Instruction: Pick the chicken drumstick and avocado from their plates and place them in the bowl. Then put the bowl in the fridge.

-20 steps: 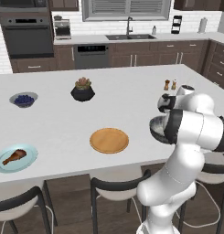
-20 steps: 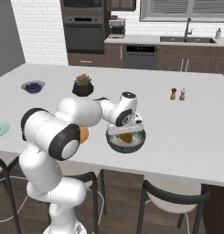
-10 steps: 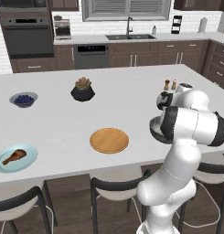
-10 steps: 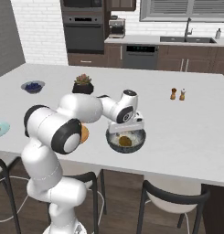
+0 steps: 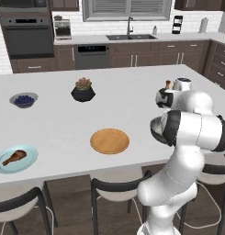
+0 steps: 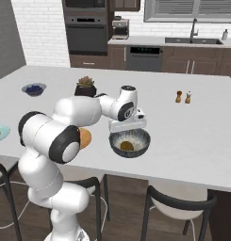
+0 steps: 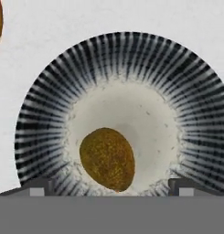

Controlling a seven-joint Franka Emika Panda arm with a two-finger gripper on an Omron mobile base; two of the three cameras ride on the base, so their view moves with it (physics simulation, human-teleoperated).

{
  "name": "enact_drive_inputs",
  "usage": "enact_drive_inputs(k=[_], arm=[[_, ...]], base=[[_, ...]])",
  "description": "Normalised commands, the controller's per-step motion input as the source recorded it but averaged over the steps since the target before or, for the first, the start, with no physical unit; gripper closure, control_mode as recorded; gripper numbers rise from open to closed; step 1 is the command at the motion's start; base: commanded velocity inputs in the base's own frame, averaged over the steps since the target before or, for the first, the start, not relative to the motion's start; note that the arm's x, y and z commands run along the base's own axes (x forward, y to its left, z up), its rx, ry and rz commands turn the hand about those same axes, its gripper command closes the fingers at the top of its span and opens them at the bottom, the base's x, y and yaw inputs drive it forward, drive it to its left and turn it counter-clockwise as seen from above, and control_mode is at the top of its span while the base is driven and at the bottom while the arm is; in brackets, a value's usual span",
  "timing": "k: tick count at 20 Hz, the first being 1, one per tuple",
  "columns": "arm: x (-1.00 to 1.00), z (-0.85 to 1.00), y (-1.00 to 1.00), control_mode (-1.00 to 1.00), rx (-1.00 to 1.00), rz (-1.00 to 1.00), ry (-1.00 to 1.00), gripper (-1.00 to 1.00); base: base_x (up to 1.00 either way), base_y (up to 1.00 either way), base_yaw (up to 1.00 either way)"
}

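Gripper (image 6: 127, 130) hangs just above the bowl (image 6: 141, 145), jaws spread wide w/ nothing between them. Avocado (image 7: 107, 158) lies in the bowl's pale bottom, right under the jaws & between the two tips, clear of both. Drumstick (image 5: 14, 157) sits on the blue plate (image 5: 27, 161), well apart from the jaws, at the counter's (image 5: 127, 105) far-left edge. Tan plate (image 5: 109, 140) bare, between blue plate & bowl.
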Motion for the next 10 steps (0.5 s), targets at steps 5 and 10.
enact_drive_inputs(k=[5, 10], arm=[[-0.54, 0.76, 0.88, -1.00, -0.10, -0.10, -0.02, -1.00], [-0.77, 0.81, 0.88, -1.00, 0.00, -0.21, -0.06, -1.00]], base=[[0.00, 0.00, 0.00], [0.00, 0.00, 0.00]])
